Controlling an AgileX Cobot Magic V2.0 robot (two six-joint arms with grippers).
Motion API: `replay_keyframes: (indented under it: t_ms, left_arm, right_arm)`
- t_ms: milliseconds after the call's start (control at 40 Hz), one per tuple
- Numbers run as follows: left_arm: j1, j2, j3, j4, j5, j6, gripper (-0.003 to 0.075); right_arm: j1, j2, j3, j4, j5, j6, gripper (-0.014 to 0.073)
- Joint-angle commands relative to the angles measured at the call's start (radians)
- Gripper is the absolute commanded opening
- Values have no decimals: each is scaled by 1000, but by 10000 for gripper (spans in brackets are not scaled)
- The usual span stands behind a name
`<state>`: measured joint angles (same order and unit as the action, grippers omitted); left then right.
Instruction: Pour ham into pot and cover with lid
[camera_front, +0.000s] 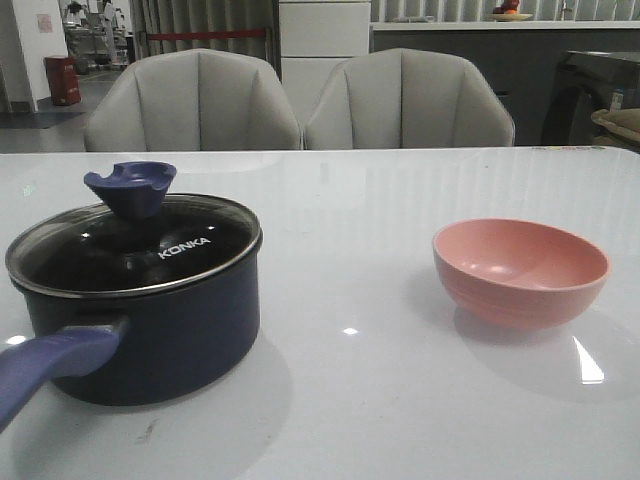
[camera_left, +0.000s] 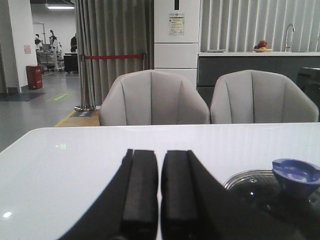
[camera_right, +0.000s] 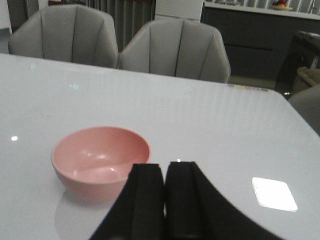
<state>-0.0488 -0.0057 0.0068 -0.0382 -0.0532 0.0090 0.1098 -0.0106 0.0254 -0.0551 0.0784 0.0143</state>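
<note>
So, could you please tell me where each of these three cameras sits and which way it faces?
Front view: low at the table's near edge, facing forward over the pot, its lid on, and the pink bowl; no part of the robot shows.
Left wrist view: above the table, facing the chairs; the left gripper shows, fingers together.
Right wrist view: above the table, facing the chairs; the right gripper shows, fingers together.
Shared: front and left wrist see the lid; front and right wrist see the bowl.
</note>
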Motion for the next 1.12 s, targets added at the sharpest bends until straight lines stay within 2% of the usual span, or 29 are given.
replay_keyframes:
  t_ms: [0, 1099]
  left_arm:
    - [3, -22, 30, -3, -71, -9, 125]
    - [3, -22, 30, -3, -71, -9, 125]
  right_arm:
    - [-8, -17, 11, 22, -119, 3, 161]
    - [-8, -17, 11, 48, -117, 3, 161]
